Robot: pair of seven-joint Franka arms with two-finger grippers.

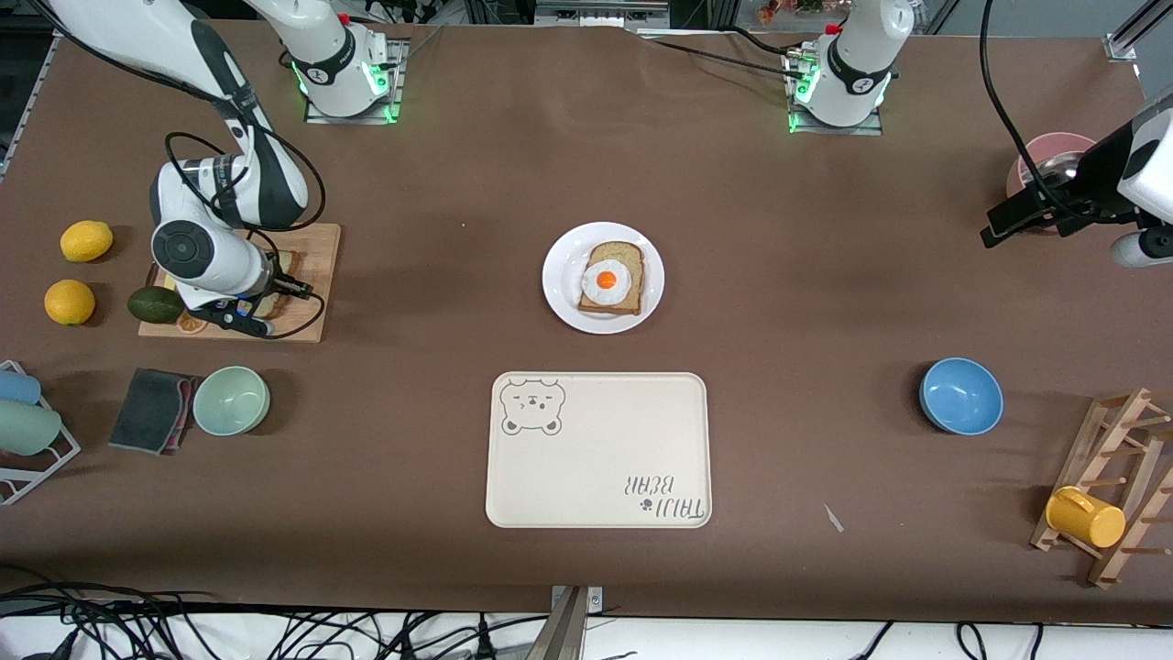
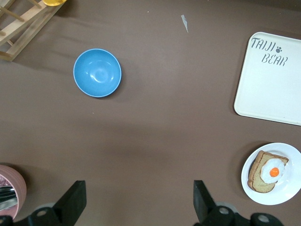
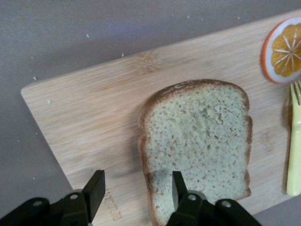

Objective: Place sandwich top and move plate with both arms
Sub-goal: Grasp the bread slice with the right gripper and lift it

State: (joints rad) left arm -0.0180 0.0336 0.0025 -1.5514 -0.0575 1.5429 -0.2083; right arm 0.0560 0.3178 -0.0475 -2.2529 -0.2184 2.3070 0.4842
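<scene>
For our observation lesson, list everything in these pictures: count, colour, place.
bread slice: 1, tan, on board
wooden board: 1, right arm's end
plate: 1, white, centre, holds egg-topped bread
tray: 1, cream, nearer camera than plate
bowls: blue, green
lemons: 2, yellow
avocado: 1
mug: 1, yellow, on rack
right gripper: open, over bread slice
left gripper: open, waiting over bare table

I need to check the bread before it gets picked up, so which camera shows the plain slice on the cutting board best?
The right wrist view: the sandwich top fills the middle, lying flat on the cutting board, with the open right end effector straddling its crust edge. The front view shows only a sliver beside the right arm; the left wrist view shows none.
</scene>
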